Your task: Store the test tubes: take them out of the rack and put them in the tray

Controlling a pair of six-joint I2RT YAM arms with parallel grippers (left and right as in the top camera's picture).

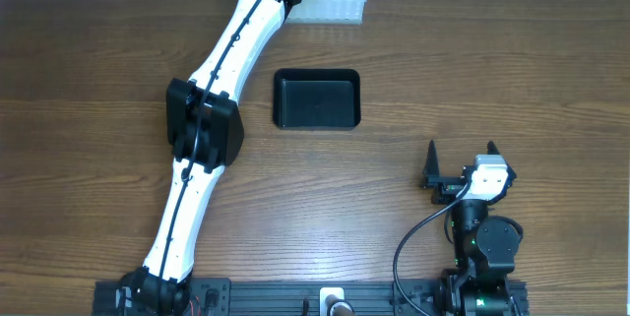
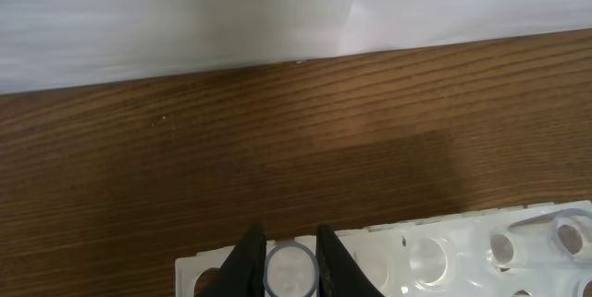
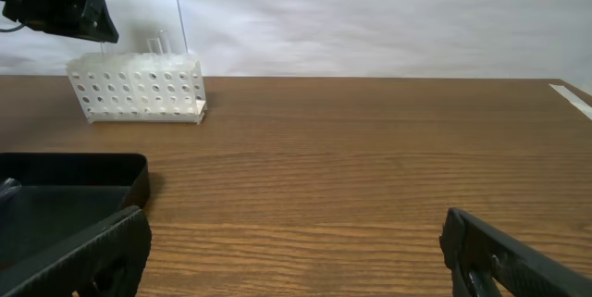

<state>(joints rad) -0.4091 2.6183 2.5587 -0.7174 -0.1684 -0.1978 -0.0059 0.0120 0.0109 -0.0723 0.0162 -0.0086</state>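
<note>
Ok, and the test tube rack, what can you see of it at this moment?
The rack is white plastic, its top and side pierced with rows of round holes. It stands upright near the table's far edge, beyond the black tray and apart from it. Clear tubes stand in it. The left gripper sits over one end, fingers shut on a test tube seated there.
</note>
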